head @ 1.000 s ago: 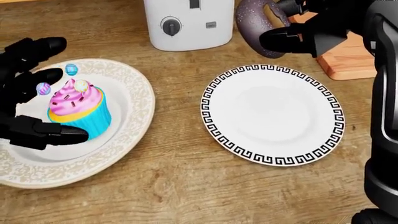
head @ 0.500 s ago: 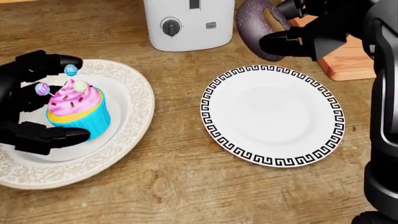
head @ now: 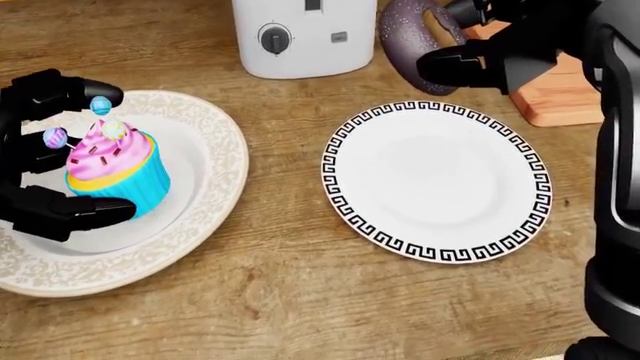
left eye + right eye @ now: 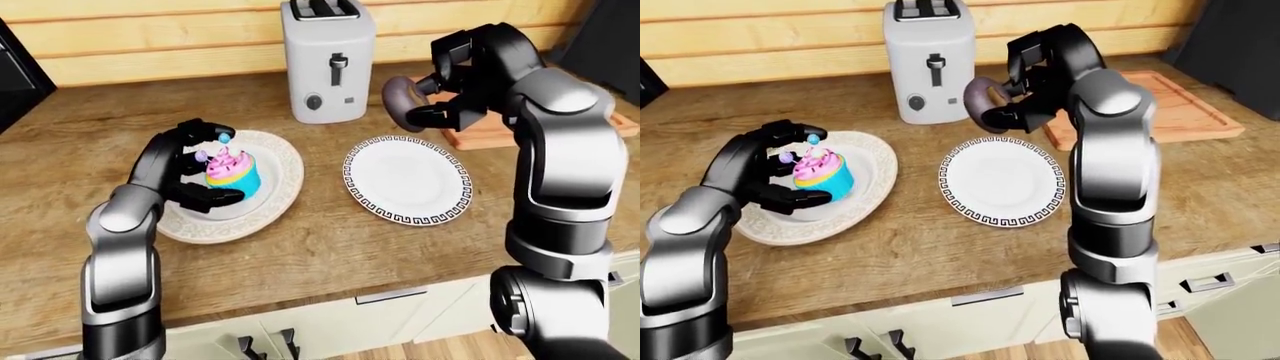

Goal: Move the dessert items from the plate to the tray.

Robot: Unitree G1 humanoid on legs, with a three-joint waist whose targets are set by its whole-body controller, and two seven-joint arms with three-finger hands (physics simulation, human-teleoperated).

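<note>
My biggest worry is the cupcake (image 3: 108, 174). My left hand (image 3: 45, 169) wraps it from the head view's left: one finger curls over the frosting near the top, another lies along the base at the bottom, both black against the pink swirl and blue wrapper. I cannot tell if the fingers truly press it or only stand close. If I lift with a loose hold, I judge it could tip and roll on the cream plate (image 3: 215, 161). If I squeeze too hard, the upper finger may dig into the frosting or knock off the small round candies on top.

The cupcake sits near the middle of that cream plate, upright, with my hand cupped round its left side.

My right hand (image 4: 1012, 91) is pinched on a dark glazed doughnut (image 4: 982, 99), held in the air above the counter, between the toaster (image 4: 923, 60) and the wooden tray (image 4: 1175, 112). The doughnut hangs edge-up, just beyond the top rim of the patterned plate (image 3: 436, 182), which now lies bare. The tray lies to the right in the right-eye view, partly hidden by my arm. The risk here, as I judge it, is the doughnut slipping from a thin grip on its rim, or my elbow swinging wide and missing the tray edge.

Moving both arms at once could also divide my attention badly.
</note>
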